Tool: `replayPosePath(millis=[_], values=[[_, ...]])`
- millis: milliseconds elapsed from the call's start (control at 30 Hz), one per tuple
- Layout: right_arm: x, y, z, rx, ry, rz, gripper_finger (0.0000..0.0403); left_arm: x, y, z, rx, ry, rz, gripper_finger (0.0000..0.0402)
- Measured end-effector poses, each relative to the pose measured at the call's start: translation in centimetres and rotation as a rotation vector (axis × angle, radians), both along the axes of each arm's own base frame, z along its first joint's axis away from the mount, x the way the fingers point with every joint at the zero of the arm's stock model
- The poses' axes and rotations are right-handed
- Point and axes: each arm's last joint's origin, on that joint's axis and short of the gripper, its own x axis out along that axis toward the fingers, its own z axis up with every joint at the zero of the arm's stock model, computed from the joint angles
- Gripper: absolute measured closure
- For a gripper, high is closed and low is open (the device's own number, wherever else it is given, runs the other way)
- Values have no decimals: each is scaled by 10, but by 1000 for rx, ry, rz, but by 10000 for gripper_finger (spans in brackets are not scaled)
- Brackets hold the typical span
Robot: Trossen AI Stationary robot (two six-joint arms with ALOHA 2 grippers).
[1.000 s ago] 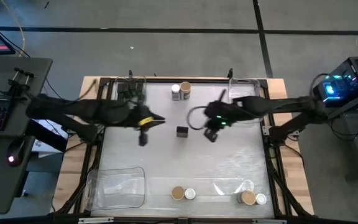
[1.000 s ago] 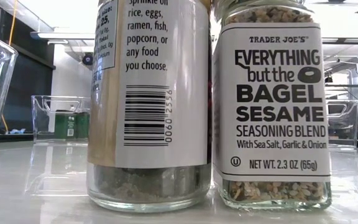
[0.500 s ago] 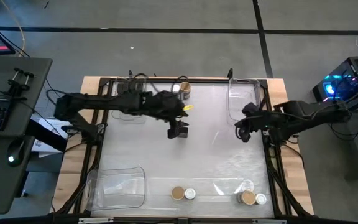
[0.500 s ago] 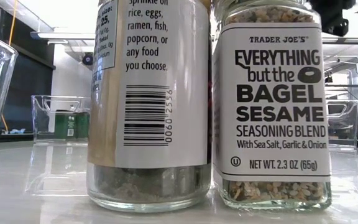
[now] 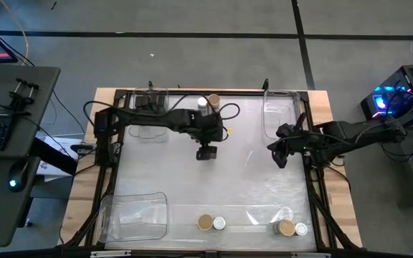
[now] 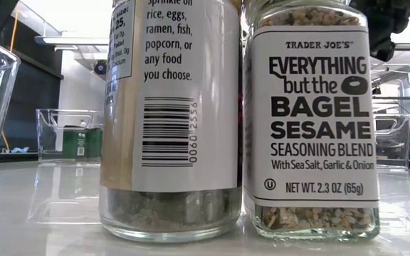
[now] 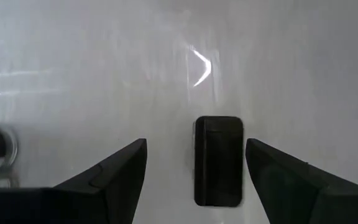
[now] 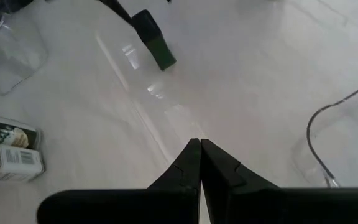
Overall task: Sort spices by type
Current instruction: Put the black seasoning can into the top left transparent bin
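- Black fingers of the left gripper stand spread either side of a black spice box, gripping nothing; I judge a pick-up is being lined up.
- Right gripper, pinched shut and empty, waits at three o'clock.
- Counted from above: two jars at twelve o'clock, four at six o'clock.

Left arm reaches the black box, right arm pulls back

The left gripper now sits spread over the black spice box mid-table; the right gripper is withdrawn beside the right-hand clear bin.
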Motion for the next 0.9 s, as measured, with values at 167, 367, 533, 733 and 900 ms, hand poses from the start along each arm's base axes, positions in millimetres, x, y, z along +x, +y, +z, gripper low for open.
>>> replayPosePath(millis=[167,367,533,733,900], values=[[3,0,1,-4,-20,-25,403,3,1,-13,-18,33,-93,140],[3,-1,1,-4,-31,-67,403,4,-1,-14,-58,28,-115,140],[3,-1,1,-6,-41,-92,403,7,1,-27,-20,70,-93,140],[3,-1,1,-7,-42,-94,403,12,-1,-47,-28,124,-79,140],[3,-1,1,-9,-42,-92,403,13,-4,-46,10,112,-65,153]])
